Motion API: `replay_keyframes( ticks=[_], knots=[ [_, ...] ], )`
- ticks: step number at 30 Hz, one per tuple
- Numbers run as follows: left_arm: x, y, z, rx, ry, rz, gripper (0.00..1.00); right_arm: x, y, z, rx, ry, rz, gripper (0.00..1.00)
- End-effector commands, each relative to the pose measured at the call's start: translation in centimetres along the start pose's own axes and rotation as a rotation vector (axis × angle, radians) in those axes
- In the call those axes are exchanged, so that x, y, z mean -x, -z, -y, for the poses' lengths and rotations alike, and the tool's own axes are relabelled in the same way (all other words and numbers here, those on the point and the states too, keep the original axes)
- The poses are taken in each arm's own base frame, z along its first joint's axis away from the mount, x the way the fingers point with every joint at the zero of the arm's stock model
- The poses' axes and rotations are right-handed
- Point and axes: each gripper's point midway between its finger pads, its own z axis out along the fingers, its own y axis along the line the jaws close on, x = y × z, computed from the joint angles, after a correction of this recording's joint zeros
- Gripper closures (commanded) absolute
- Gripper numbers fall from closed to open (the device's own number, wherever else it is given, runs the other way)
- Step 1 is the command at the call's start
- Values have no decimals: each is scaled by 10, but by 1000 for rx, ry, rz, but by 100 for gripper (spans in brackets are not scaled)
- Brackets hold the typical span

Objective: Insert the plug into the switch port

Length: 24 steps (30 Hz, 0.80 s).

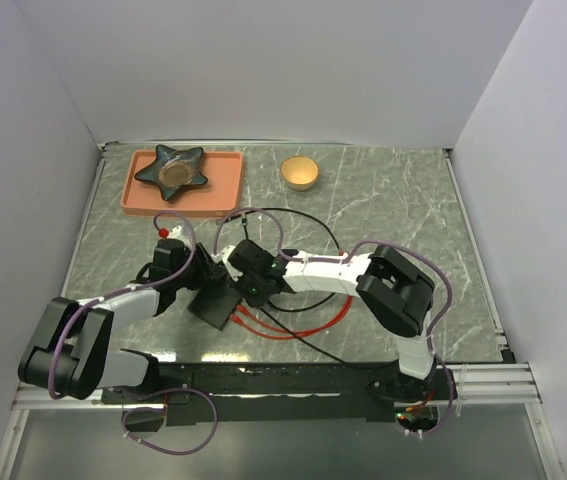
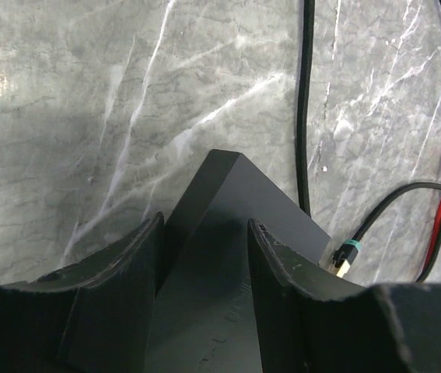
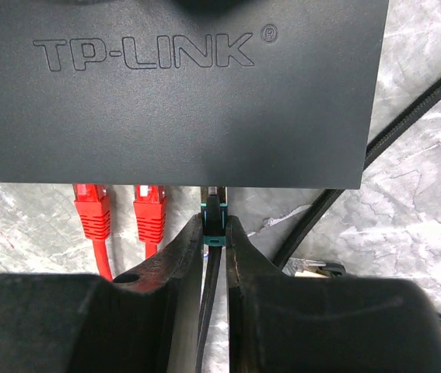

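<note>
The switch (image 3: 173,101) is a flat black box marked TP-LINK, also seen in the top view (image 1: 213,298) between both arms. Two red plugs (image 3: 92,210) sit in ports on its near edge. My right gripper (image 3: 216,225) is shut on the plug (image 3: 215,211), which has a teal collar and a black cable. The plug's tip meets the switch's edge just right of the red ones; the switch port itself is hidden under that edge. My left gripper (image 2: 204,225) stands over a corner of the switch (image 2: 220,194), jaws apart, one finger beside its left edge.
A second teal-collared plug (image 2: 344,256) lies loose on the marble beside the switch. Red cables (image 1: 288,325) and black cable loops trail toward the right arm. A salmon tray (image 1: 223,190) with a star-shaped dish (image 1: 173,170) and a yellow bowl (image 1: 300,172) sit at the back.
</note>
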Motion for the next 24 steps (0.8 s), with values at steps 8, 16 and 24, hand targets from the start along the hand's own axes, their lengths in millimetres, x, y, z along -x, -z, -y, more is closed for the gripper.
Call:
replay_keyframes(
  ticks=[8, 16, 24],
  knots=[
    [-65, 18, 59, -225, 61, -261, 51, 156, 19, -13, 63, 7, 462, 100],
    [-36, 23, 54, -126, 14, -153, 30, 124, 24, 0, -5, -13, 377, 93],
    [13, 37, 29, 17, 64, 22, 14, 78, 41, 20, -92, -70, 311, 53]
  ],
)
